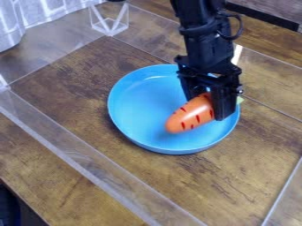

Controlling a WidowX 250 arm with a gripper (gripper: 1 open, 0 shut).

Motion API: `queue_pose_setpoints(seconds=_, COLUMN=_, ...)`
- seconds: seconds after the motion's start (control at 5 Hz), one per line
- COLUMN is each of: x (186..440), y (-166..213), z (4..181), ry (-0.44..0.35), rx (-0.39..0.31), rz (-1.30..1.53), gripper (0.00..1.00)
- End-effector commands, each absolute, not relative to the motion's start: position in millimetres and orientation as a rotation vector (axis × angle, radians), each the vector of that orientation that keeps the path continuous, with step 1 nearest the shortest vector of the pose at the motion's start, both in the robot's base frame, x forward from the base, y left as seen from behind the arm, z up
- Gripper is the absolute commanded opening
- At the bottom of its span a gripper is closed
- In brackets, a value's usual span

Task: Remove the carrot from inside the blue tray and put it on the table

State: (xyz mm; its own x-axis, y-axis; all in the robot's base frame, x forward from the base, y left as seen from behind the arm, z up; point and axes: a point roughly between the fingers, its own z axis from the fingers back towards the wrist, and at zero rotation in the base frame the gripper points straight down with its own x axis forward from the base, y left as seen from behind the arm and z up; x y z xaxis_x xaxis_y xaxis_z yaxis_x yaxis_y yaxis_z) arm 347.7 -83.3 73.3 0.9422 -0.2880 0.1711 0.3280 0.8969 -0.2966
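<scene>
Carrot: we see 1 orange carrot (189, 116) with dark grooves, over the right part of the tray in the view. It lies at a slant, its blunt lower end toward the bottom left and its upper end running up under the gripper. We cannot tell whether it touches the tray floor.
Gripper: we see 1 black gripper (217, 105) reaching down from the top of the view, its tips at the carrot's upper end.
Fingers: we see them clamped on the carrot; their dark parts overlap, so we cannot make out each 1 separately.
Tray: we see 1 round, bright blue tray (133, 111) with a raised rim, lying on the table.
Table: we see brown wood (59, 75) with visible grain on several sides of the tray.
Green bit: we see a small pale-green patch (241, 100) just beside the gripper, at the tray's right edge; its full shape is hidden from us.
Corner: we see 1 small white frame (109, 21) near the top left, well apart from the tray.
</scene>
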Motion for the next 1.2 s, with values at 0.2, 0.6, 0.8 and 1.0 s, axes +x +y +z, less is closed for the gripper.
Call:
queue_pose_setpoints(seconds=0.2, x=351.7, y=-77.4, z=116.3, ry=-0.232, rx=-0.309, rz=-0.345, gripper=0.0)
queue_pose_setpoints(seconds=0.6, x=346.8, y=-69.0, z=132.3, ry=-0.256, rx=-0.295, rz=-0.348, gripper=0.0)
queue_pose_setpoints(seconds=0.8, x=343.0, y=-62.3, z=137.7, ry=-0.26, rx=-0.286, rz=-0.343, gripper=0.0)
queue_pose_setpoints(seconds=1.0, x=337.0, y=-43.9, z=150.4, ry=-0.278, rx=-0.262, rz=-0.316, gripper=0.0)
